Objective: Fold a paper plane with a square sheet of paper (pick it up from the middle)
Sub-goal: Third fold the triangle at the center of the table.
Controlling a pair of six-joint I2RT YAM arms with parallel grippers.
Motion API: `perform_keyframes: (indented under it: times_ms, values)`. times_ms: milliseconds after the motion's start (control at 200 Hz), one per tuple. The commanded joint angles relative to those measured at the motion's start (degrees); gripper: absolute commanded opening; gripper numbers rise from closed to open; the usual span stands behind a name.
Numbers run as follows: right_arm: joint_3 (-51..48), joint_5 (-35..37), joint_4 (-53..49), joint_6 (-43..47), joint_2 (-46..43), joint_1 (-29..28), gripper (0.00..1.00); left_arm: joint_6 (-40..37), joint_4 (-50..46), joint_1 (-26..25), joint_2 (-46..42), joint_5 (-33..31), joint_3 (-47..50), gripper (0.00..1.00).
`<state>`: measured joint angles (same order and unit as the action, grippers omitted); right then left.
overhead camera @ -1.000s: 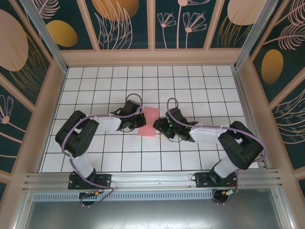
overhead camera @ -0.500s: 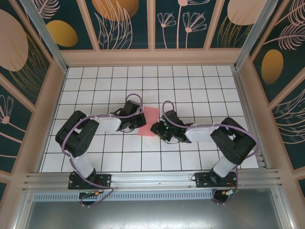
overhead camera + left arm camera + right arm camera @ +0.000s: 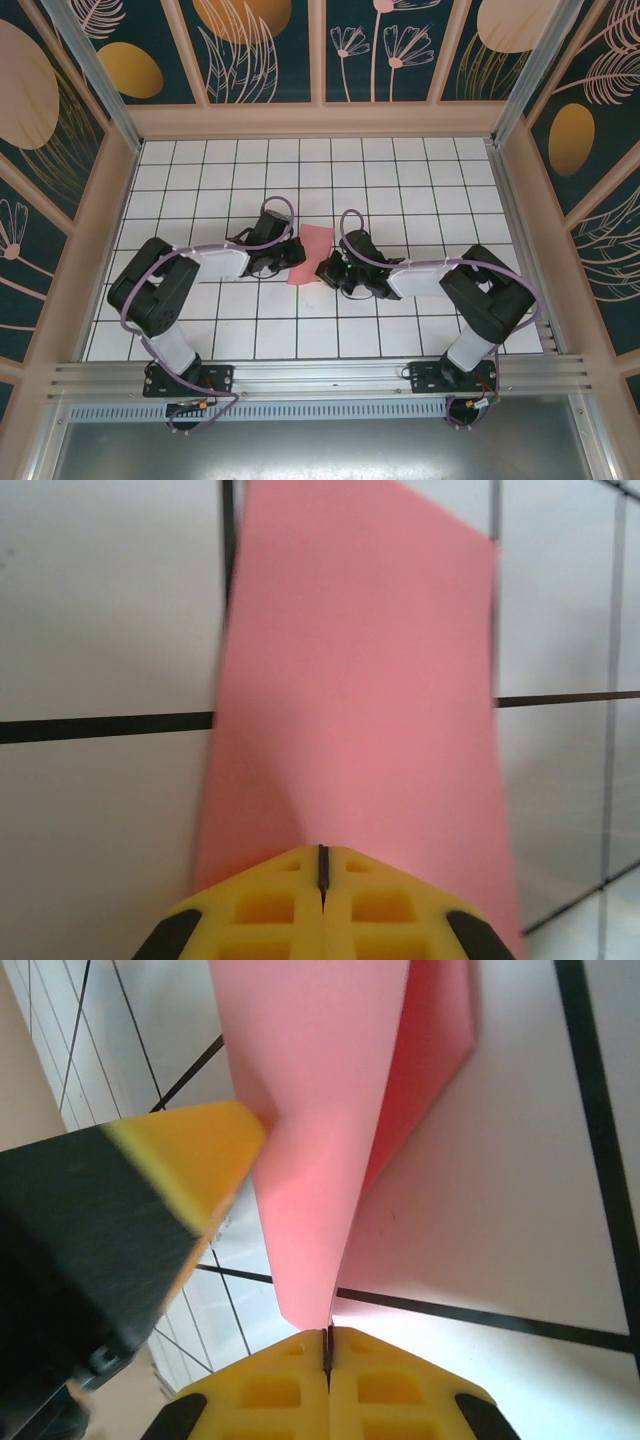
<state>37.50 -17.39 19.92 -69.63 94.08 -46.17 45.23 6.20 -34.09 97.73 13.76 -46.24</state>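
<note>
**A:** Where's the paper sitting?

**B:** I see the pink sheet of paper (image 3: 314, 248) mid-table on the white tiled table (image 3: 400, 180), right between my two arms. One side is lifted off the tiles, and a second pink layer shows beneath it.

**A:** And your tools?

**B:** My left gripper (image 3: 322, 868) is clenched, with the sheet's middle puckering up into its yellow tips. My right gripper (image 3: 328, 1345) is clamped too, nipping the sheet's pointed end.

**A:** Anything in the way?

**B:** On my right wrist camera, the left arm's yellow-and-black finger (image 3: 165, 1185) crowds in, touching the sheet's side. Around the paper I have bare tiles, the patterned walls (image 3: 260, 50) well apart, and the metal rail (image 3: 320, 375) at the near edge.
</note>
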Motion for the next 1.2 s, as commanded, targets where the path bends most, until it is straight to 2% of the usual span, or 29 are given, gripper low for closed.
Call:
perform_keyframes:
  times_ms: [0, 190, 395, 801, 1191]
  values:
    - [-0.2, -1.2, -3.0, 1.7, -0.8, 0.1, 0.00, -1.3, 0.7, 0.3, -3.9, 2.0, -1.6, 0.09]
    - [0.8, -3.4, -11.6, 7.6, -3.3, 0.9, 0.00, -2.9, 1.7, 0.3, -1.2, 2.9, -4.3, 0.09]
    - [1.7, -4.5, -15.0, 9.9, -4.2, 1.7, 0.00, -3.6, 1.4, 0.3, 3.9, 1.9, -5.0, 0.06]
    - [-0.1, -5.4, -6.6, 4.5, -4.0, 1.7, 0.00, -3.8, -0.5, 0.3, 8.6, -0.4, -4.7, 0.02]
    - [6.5, -4.5, -3.9, 5.1, 2.8, 1.8, 0.00, -3.6, -1.1, 0.3, 7.8, -0.2, -4.1, 0.02]
